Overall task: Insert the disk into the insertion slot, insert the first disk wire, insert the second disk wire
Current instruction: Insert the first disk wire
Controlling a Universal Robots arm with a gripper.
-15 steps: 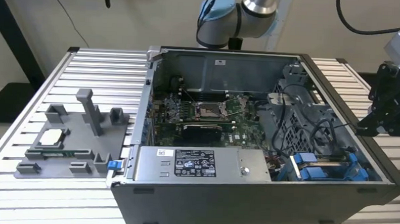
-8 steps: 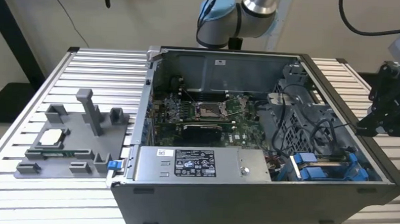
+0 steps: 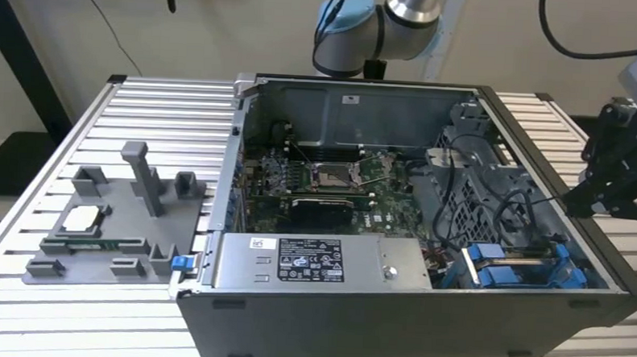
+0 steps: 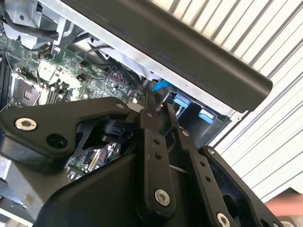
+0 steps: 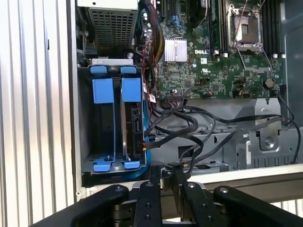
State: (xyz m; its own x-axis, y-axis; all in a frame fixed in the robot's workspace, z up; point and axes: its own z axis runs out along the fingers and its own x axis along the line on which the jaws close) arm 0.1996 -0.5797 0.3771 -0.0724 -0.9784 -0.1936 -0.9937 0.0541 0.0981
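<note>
First wrist view: the disk [image 5: 135, 122] sits on edge inside the insertion slot [image 5: 129, 164], in the computer case's [image 3: 398, 327] corner; the gripper [image 5: 167, 171] hangs near the case's rim; fingers [image 5: 155, 177] clenched, empty.

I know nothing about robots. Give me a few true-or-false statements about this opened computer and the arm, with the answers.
1. The computer case lies open on a slatted table. True.
2. In the exterior view, the gripper hangs over the grey fixture. False: it is at that view's right, by the case's side wall; the fixture is at the left.
3. The insertion slot has bright blue rails. True.
4. A fan covers the processor socket. False: the socket is uncovered.
5. Loose black cables run beside the slot. True.
</note>
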